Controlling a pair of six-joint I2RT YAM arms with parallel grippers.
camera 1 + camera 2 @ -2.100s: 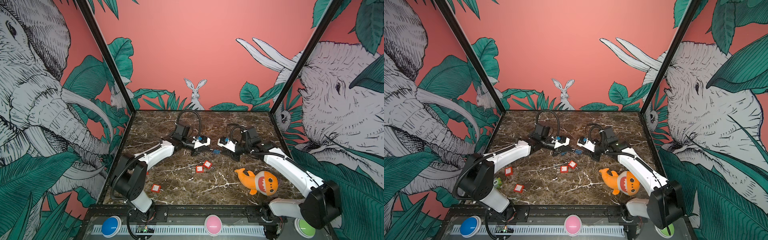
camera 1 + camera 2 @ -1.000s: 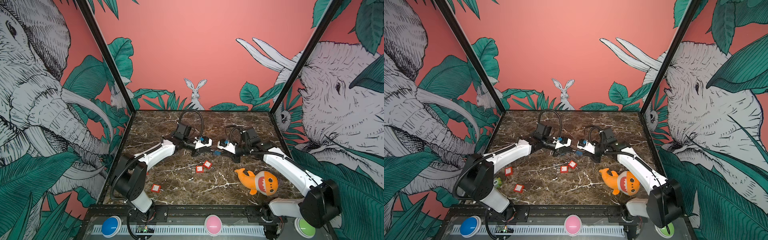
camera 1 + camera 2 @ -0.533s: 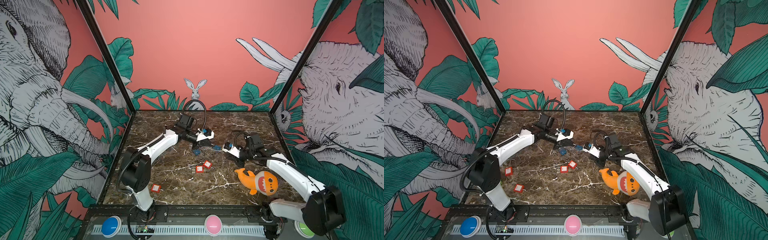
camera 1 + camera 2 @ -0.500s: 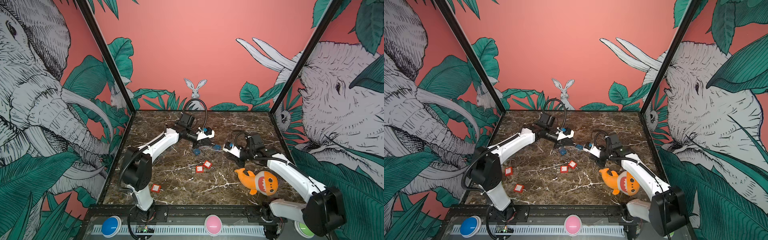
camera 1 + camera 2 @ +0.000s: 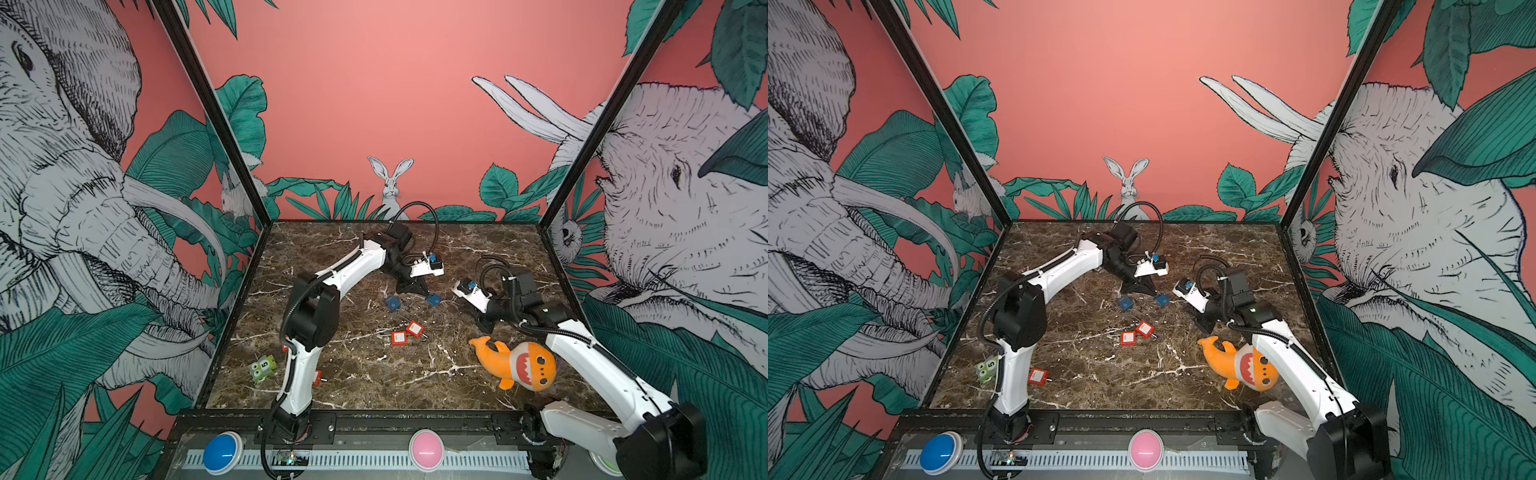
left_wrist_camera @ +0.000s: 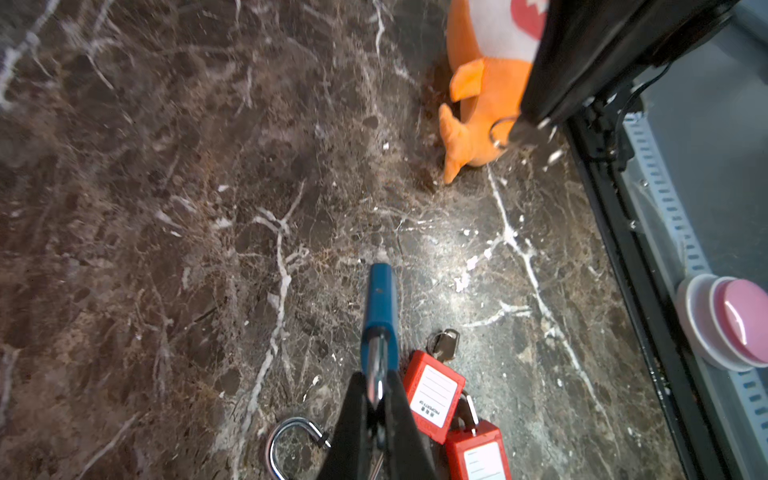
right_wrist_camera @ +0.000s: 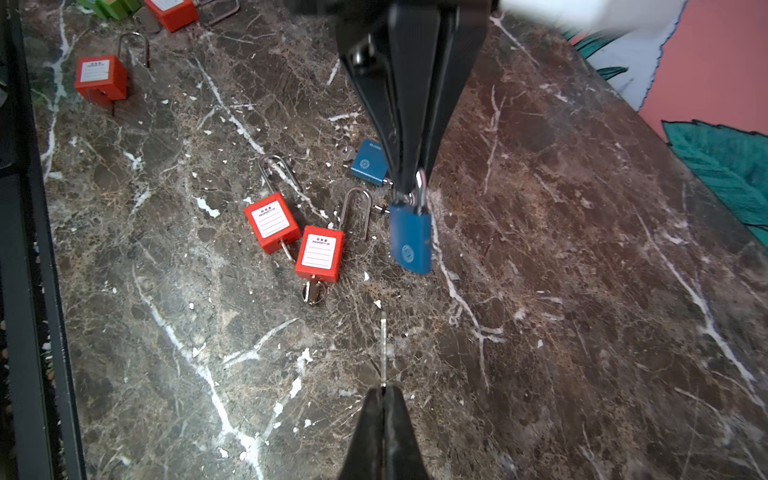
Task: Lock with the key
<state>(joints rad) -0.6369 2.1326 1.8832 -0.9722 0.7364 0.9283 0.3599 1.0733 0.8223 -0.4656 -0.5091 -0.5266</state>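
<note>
**Padlock and key held apart, much of each out of sight**

The left gripper (image 6: 376, 399) was clamped on the steel shackle (image 7: 420, 187) of a small blue padlock (image 6: 379, 303). The padlock hung just above the table, beyond the orange plush shark toy (image 5: 515, 365) toward the back wall. Its keyhole could not be seen, and the jaws covered most of the shackle. The right gripper (image 7: 383, 390), just behind the shark's tail, was pinched shut on a thin silver metal key (image 7: 383, 349). Only the blade showed, edge-on, and in both top views the key was too small to find. A second blue padlock (image 7: 368, 162) lay flat farther from the shark than the held one. A red rectangular padlock (image 5: 316, 377) was mostly hidden behind the left arm (image 5: 353, 266).

A second earlier the two grippers had met tip to tip. Now they were apart, the right one drawn back toward the shark. The left arm's elbow had lifted and its gripper pointed downward. That uncovered a green numbered block (image 5: 262, 369) in a top view.

The dark brown marble-patterned table (image 5: 374, 386) was veined white. Two more red padlocks with white labels (image 5: 405, 333) lay near the shark's tail. The coral-pink walls (image 5: 395, 104) were printed with elephants (image 5: 62, 187), a rabbit (image 5: 390, 183) and green leaves (image 5: 174, 149). Black frame posts (image 5: 218, 124) stood at the corners. A blue button (image 5: 222, 453) and a pink button (image 5: 426, 449) sat on the front rail.
</note>
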